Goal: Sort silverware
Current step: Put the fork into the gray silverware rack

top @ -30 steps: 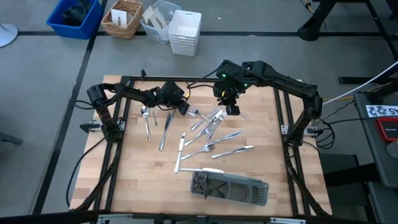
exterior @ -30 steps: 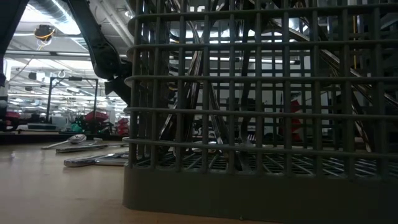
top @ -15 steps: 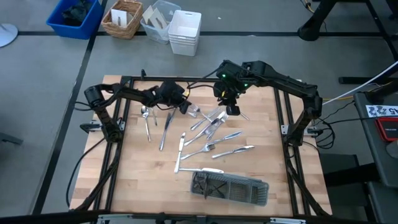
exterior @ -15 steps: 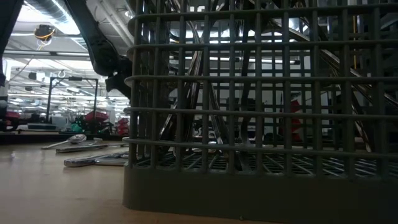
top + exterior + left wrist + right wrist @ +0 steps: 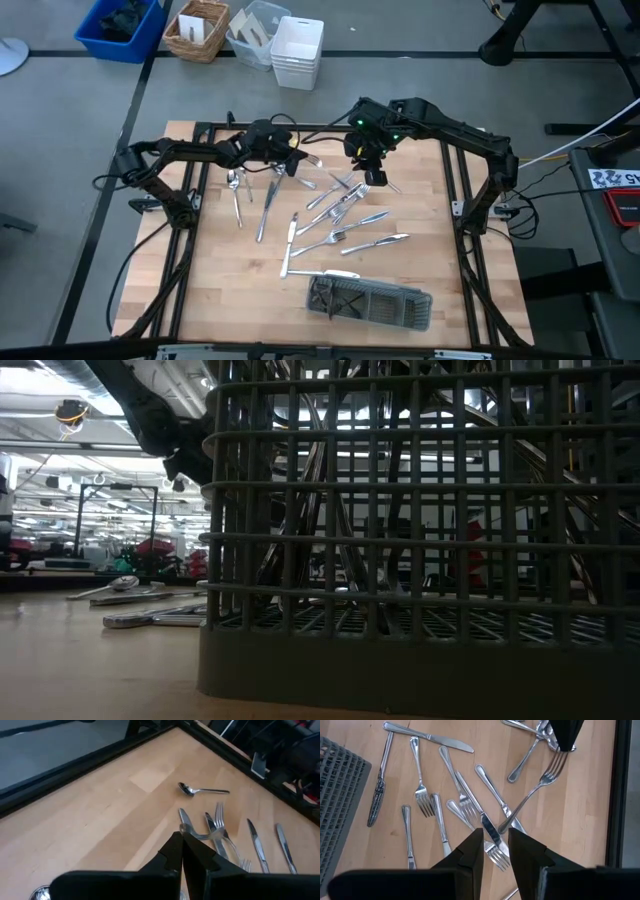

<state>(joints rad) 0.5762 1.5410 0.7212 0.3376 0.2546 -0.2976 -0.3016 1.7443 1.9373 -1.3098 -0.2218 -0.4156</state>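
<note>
The left gripper is near the back edge of the bench, its fingers pinching 1 fork in the air. The right gripper hangs near the back edge too, fingers a little apart and holding nothing. The silverware lies mid-bench. The grey tray sits by the front edge.
</note>
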